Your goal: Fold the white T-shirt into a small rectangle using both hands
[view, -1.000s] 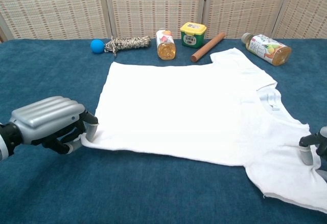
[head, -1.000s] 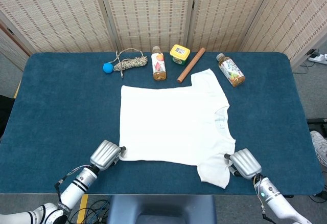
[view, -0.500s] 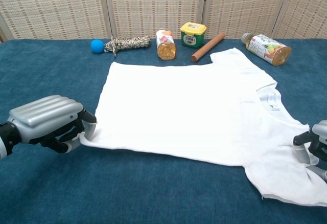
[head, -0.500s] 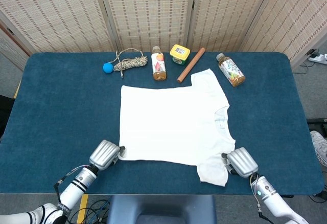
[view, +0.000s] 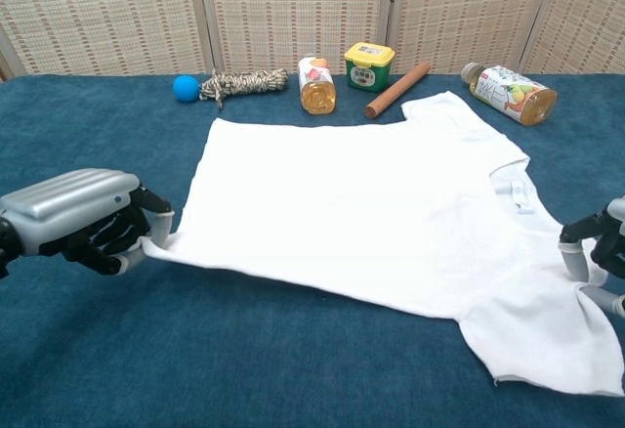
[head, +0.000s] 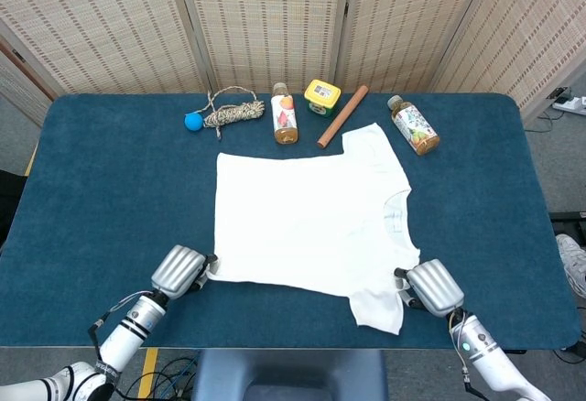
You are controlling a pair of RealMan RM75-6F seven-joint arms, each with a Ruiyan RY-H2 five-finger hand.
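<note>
Left hand [view: 78, 221] pinches the near hem corner of the white cotton T-shirt [view: 371, 213]; right hand [view: 598, 257] has fingers curled onto the near sleeve (grip unclear). Shirt lies flat mid-table; both corners should rise level and travel toward the far bottles.

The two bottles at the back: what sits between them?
Between the left bottle and right bottle: a yellow-lidded jar and a wooden stick, per the head view.

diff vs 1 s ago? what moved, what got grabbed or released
The left hand, pinching the white T-shirt's near bottom corner, has drawn it outward to the robot's left. The right hand shifted slightly inward at the near sleeve, its hold unclear. Nothing released. The bottles, yellow jar, wooden stick, rope bundle and blue ball stayed put.
</note>
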